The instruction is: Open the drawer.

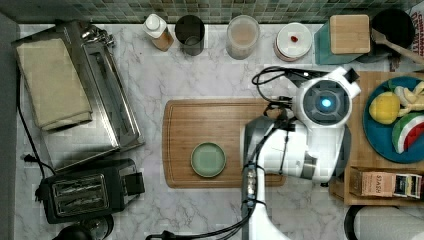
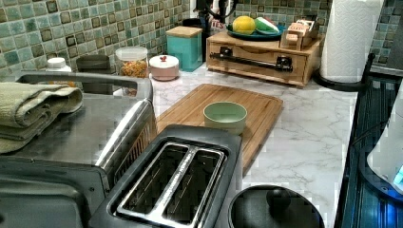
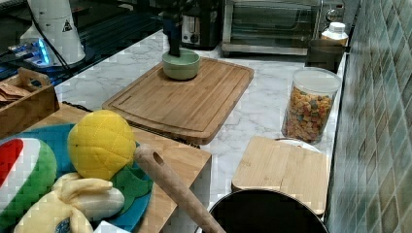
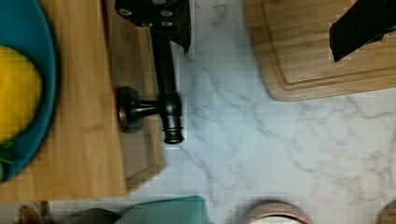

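drawer [image 2: 256,61]: light bamboo-wood front panel, set in a low wooden box
handle [image 2: 250,60]: long black metal bar on two round mounts, running level across the front
state: closed, front about flush with the box
place: beyond the cutting board [image 2: 216,112], facing it, on marble

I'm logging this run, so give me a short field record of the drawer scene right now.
drawer: closed, front flush with its wooden box
handle: black bar across the drawer front
hand: one finger over the bar, the other above the cutting board's corner
on top of box: teal plate of toy fruit
board load: green bowl
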Robot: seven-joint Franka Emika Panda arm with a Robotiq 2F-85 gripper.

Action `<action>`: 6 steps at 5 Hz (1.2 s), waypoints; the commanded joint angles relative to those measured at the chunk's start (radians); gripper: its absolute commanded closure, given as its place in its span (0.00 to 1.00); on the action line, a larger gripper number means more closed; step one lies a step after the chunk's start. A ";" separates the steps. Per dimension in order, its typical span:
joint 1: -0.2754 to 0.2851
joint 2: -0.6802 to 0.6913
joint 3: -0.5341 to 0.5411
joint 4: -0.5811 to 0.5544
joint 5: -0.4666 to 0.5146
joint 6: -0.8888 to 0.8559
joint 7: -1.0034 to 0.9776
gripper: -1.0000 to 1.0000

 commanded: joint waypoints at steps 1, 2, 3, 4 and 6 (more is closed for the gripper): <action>-0.076 0.011 -0.016 -0.105 -0.034 0.076 -0.179 0.00; -0.077 0.020 -0.005 -0.114 -0.078 0.076 -0.159 0.00; -0.066 0.044 -0.011 -0.098 -0.150 0.061 -0.116 0.00; -0.077 0.070 -0.014 -0.093 -0.183 0.080 -0.123 0.00; -0.104 0.094 -0.049 -0.104 -0.230 0.122 -0.115 0.00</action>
